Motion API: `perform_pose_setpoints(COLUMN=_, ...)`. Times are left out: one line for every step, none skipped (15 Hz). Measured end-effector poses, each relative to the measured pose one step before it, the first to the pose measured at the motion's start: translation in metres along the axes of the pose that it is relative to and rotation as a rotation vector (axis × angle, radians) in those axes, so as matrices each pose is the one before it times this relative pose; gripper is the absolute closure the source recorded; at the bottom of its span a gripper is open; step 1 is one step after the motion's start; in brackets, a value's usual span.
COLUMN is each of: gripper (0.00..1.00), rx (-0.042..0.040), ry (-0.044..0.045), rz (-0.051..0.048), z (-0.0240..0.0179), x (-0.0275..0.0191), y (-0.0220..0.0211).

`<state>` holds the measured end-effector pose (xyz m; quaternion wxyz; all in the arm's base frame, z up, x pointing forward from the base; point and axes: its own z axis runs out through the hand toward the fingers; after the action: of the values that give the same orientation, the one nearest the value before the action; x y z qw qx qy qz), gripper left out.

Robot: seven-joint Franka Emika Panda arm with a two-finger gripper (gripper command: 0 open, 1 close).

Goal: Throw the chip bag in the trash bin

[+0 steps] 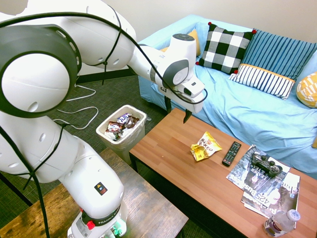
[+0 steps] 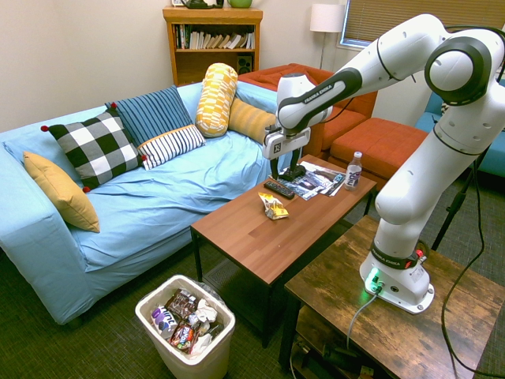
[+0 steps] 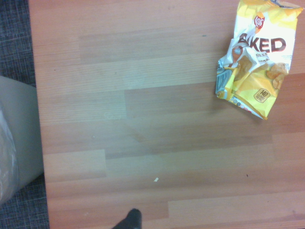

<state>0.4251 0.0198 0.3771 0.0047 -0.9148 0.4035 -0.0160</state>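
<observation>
The chip bag (image 1: 205, 146) (image 2: 274, 206) (image 3: 255, 62), yellow and crinkled, lies flat on the wooden coffee table (image 1: 168, 158) near its middle. My gripper (image 1: 177, 111) (image 2: 290, 169) hangs open above the table, a short way from the bag toward the bin-side end, holding nothing. The white trash bin (image 1: 102, 130) (image 2: 147, 305) stands on the carpet just off that end of the table, holding several dark wrappers. Its wall (image 3: 16, 143) shows at the edge of the wrist view.
A black remote (image 1: 231, 153) lies just past the bag. Further along are a game controller (image 1: 266, 163) on magazines (image 1: 270, 193) and a water bottle (image 1: 281, 223). A blue sofa (image 1: 247, 109) with pillows runs along the table's far side.
</observation>
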Motion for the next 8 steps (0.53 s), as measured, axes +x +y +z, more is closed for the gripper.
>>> perform_pose_setpoints(gripper=0.0, rx=0.00446, ry=0.00005, rz=0.00212, z=-0.00052, x=0.00067, y=-0.00106)
perform_pose_setpoints(gripper=0.0, rx=0.00531, ry=0.00085, rz=0.00299, z=0.00096, x=0.00072, y=-0.00093)
perform_pose_setpoints(gripper=0.0, rx=-0.00455, ry=0.00255, rz=0.01202, z=0.00374, x=0.0018, y=-0.00082)
perform_pose_setpoints(gripper=0.0, rx=-0.00559, ry=0.00928, rz=0.0278, z=0.00625, x=0.00503, y=-0.00121)
perform_pose_setpoints(gripper=0.0, rx=-0.00927, ry=0.00924, rz=0.03477, z=0.00856, x=0.00854, y=-0.00206)
perform_pose_setpoints(gripper=0.0, rx=-0.0131, ry=0.00953, rz=0.03686, z=0.01117, x=0.011, y=-0.00359)
perform_pose_setpoints(gripper=0.0, rx=-0.01304, ry=0.00422, rz=0.03161, z=0.01386, x=0.01189, y=-0.00658)
perform_pose_setpoints(gripper=0.0, rx=-0.02373, ry=0.00111, rz=0.02346, z=0.01517, x=0.01098, y=-0.00736)
